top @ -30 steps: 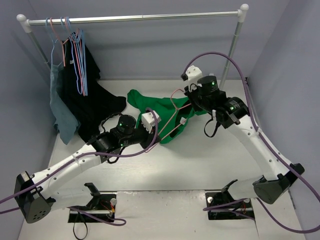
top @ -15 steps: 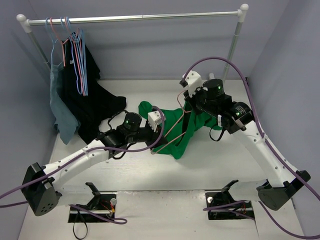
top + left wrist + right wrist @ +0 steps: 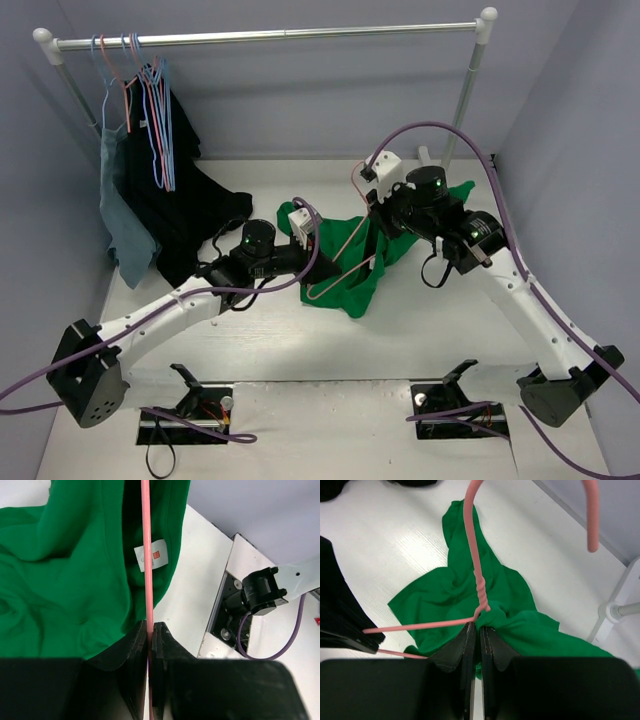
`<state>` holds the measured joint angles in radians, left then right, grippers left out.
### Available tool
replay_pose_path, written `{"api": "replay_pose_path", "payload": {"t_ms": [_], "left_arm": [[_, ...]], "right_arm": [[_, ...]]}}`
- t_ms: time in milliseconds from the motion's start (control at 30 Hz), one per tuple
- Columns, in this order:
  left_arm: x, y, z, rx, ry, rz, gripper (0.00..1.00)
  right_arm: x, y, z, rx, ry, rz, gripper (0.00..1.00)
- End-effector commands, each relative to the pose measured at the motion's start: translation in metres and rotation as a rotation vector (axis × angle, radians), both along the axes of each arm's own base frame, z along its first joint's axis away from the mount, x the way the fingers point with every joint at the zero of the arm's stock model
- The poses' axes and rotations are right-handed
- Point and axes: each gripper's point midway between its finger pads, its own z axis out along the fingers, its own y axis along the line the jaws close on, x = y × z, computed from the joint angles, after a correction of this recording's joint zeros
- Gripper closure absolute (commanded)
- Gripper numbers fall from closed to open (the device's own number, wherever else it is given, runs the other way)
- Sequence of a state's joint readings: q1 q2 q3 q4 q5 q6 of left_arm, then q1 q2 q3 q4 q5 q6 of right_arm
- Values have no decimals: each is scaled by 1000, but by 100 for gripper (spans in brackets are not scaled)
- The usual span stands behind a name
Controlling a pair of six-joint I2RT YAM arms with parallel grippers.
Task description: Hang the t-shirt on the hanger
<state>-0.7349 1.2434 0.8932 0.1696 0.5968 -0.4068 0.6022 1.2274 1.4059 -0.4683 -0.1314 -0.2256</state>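
Bench (image 3: pixel 300 340) broadest of all, white, bearing everything. Next in bulk, the t-shirt (image 3: pixel 350 295): bunched green cloth, partly lifted, partly trailing on the bench. Tangled into the t-shirt, the hanger (image 3: pixel 481 594): thin pink wire, hook clear above the cloth, one straight run crossing the collar; cannot tell whether inside the neck opening or only laid over it. On the far right of the t-shirt, the right tool (image 3: pixel 479 630), pinched narrow on the hanger's neck just under the twist, green cloth crowding against it. On the left of the t-shirt, the left tool (image 3: pixel 150 635), likewise clamped tight on the straight wire. Smallest, the neck label (image 3: pixel 159 555), white, inside the t-shirt's collar, touching the wire in the left wrist view.

Judged as mid-threading, shoulders not yet seated. To do it well:
- Keep both pinches firm and hold the wire level.
- Ease the cloth along the wire toward the twist rather than dragging the whole hanger.
- Use the label as the mark for the collar's centre.
- Avoid trapping cloth under the right tool.
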Motion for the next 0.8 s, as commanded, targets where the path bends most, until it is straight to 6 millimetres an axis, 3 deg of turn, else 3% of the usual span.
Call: {"api": "replay_pose_path", "payload": {"t_ms": [0, 133, 367, 600, 767], "left_arm": [[-4, -16, 45, -161, -96, -65, 100], [-4, -19, 35, -177, -75, -59, 100], [-3, -21, 31, -186, -71, -64, 100], [0, -23, 25, -217, -37, -48, 100], [4, -24, 20, -230, -21, -36, 100]], "right_arm": [[14, 19, 35, 96, -72, 25, 93], [19, 26, 38, 107, -69, 32, 92], [26, 11, 34, 69, -93, -44, 86], [26, -4, 24, 13, -75, -96, 57], [20, -25, 40, 21, -93, -139, 47]]}}
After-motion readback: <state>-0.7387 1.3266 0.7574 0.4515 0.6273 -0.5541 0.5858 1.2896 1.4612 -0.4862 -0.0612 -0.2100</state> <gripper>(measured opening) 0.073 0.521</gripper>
